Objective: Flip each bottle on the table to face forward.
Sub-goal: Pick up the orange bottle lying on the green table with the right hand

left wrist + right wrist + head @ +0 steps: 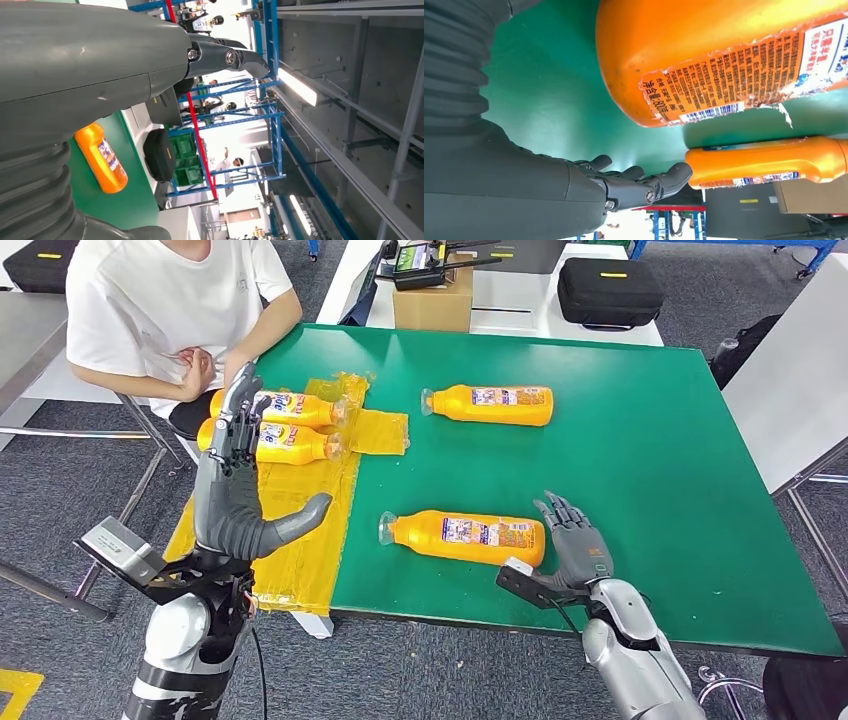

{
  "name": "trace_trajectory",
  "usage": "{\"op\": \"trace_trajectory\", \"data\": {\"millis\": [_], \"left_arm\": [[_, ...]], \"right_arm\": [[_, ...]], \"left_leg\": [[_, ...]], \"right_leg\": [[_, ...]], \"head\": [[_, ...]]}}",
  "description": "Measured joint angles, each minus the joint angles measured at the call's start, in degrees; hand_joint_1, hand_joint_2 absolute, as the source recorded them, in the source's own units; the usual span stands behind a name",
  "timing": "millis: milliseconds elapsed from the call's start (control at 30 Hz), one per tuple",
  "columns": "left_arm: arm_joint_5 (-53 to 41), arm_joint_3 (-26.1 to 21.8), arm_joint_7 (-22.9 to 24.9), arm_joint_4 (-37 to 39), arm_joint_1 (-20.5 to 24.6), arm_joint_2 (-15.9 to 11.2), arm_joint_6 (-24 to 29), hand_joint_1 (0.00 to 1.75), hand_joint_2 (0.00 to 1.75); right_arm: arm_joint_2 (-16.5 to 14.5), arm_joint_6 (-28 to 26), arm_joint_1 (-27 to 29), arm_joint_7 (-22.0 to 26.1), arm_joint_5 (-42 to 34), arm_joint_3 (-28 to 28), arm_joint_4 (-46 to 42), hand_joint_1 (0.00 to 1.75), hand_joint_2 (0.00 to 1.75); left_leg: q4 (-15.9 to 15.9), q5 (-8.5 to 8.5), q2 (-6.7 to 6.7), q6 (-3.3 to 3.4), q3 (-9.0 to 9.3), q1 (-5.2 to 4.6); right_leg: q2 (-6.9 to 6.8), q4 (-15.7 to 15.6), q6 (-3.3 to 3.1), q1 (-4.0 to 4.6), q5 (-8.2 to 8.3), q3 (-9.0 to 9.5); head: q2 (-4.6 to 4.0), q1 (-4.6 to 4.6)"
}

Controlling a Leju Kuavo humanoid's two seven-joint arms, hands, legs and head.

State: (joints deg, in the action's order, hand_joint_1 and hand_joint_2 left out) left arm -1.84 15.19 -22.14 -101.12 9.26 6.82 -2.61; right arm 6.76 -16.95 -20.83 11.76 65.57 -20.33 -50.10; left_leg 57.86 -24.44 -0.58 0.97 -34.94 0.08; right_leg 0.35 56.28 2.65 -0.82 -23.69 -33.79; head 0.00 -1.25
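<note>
Several orange bottles lie on their sides on the green table point(640, 460). The near bottle point(465, 536) rests by the front edge with its back label up, large in the right wrist view as the near bottle point(724, 55). My right hand point(572, 545) sits open just beside its base, fingers spread, holding nothing. A far bottle point(490, 404) lies further back; it shows as the far bottle point(769, 162) and the far bottle point(101, 159). Two bottles point(290, 425) lie on the yellow sheet point(300, 540) at the left. My left hand point(240, 490) is raised above them, open and empty.
A person in a white shirt point(170, 310) sits at the table's far left corner, hands near the left bottles. A cardboard box point(432, 300) and a black case point(608, 290) stand on the white table behind. A grey surface point(790, 390) lies to the right.
</note>
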Motion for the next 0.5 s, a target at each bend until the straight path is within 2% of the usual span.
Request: {"op": "trace_trajectory", "data": {"millis": [267, 500], "left_arm": [[1.63, 0.75, 0.11, 1.53, 1.57, 0.43, 0.11, 0.0, 1.75], [1.88, 1.55, 0.11, 2.7, 2.41, 0.6, 0.27, 0.0, 1.75]], "right_arm": [[-2.58, 0.09, -3.39, 3.76, -1.22, -0.74, 6.62, 0.0, 1.75], [-4.54, -0.37, -5.3, 3.95, -0.9, -2.02, 10.58, 0.0, 1.75]], "left_leg": [[0.0, 0.0, 0.01, 0.0, 0.01, 0.0], [0.0, 0.01, -0.01, 0.0, -0.01, 0.0]], "right_leg": [[0.0, 0.0, 0.0, 0.0, 0.0, 0.0], [-0.01, 0.01, 0.0, 0.0, 0.0, -0.01]], "head": [[0.0, -0.01], [0.0, 0.0]]}}
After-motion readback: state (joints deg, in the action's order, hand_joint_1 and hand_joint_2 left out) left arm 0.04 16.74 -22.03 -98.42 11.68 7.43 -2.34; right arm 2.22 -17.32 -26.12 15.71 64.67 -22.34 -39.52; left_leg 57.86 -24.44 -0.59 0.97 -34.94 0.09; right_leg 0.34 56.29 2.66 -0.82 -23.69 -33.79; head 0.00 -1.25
